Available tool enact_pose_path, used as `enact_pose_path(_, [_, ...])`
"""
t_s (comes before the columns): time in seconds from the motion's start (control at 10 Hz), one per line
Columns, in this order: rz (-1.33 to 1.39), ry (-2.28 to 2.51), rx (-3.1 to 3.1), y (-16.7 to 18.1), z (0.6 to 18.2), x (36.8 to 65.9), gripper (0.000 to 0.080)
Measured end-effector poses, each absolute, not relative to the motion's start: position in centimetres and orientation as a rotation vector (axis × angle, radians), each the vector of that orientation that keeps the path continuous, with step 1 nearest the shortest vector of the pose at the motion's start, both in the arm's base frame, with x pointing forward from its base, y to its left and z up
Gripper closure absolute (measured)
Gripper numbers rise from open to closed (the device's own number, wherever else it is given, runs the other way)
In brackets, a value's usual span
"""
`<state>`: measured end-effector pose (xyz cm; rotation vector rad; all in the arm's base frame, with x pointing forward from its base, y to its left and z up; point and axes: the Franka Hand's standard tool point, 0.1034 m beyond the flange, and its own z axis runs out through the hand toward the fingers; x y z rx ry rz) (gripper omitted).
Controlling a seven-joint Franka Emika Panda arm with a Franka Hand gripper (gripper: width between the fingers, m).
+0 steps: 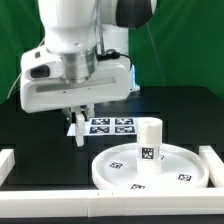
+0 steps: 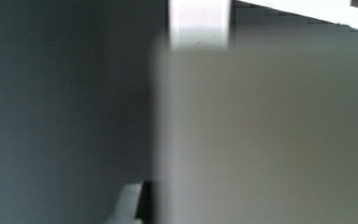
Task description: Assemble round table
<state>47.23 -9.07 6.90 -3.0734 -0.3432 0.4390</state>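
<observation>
Exterior view: my gripper hangs above the dark table, just beside the marker board, fingers pointing down and close together. They're pinching something. Wrist view is a grey blur, no help. Round disc lies flat toward the exterior view's right, between the border rails. Leg stands upright on the disc, near its middle; can't tell if it's screwed in or just resting. Foot piece is most likely the small white thing between my fingers.

Risks, my guess:
- The leg is tall and maybe loose, so a low sideways approach could knock it over or shove the disc into a rail.
- Grabbing the leg off-centre could tilt it and jam the thread.
- Descending beside the marker board, a fingertip could catch its edge.
- With the wrist camera blurred, I could close on nothing.
</observation>
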Motion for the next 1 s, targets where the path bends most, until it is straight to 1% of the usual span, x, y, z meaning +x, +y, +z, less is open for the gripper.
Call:
enact_pose_path(0.1, [0.438,-0.328,-3.076,-8.6,7.0,47.5,0.0682])
enact_pose_path(0.4, [0.445,-0.383,-3.074,-9.1,6.8,47.4,0.0682])
enact_pose_path(0.5, [0.456,-0.575,-3.088,-10.7,6.9,48.2,0.0682])
enact_pose_path(0.6, [0.442,-0.717,-3.112,-12.0,7.8,50.3,0.0682])
enact_pose_path(0.7, [0.416,-0.812,-3.127,-12.4,8.2,52.2,0.0682])
enact_pose_path(0.8, [0.374,-0.850,-3.146,-12.4,7.8,53.1,0.0682])
enact_pose_path(0.9, [0.383,-0.767,-3.130,-12.2,7.3,52.4,0.0682])
enact_pose_path(1.0, [0.426,-0.578,-3.075,-12.3,7.1,51.3,0.0682])
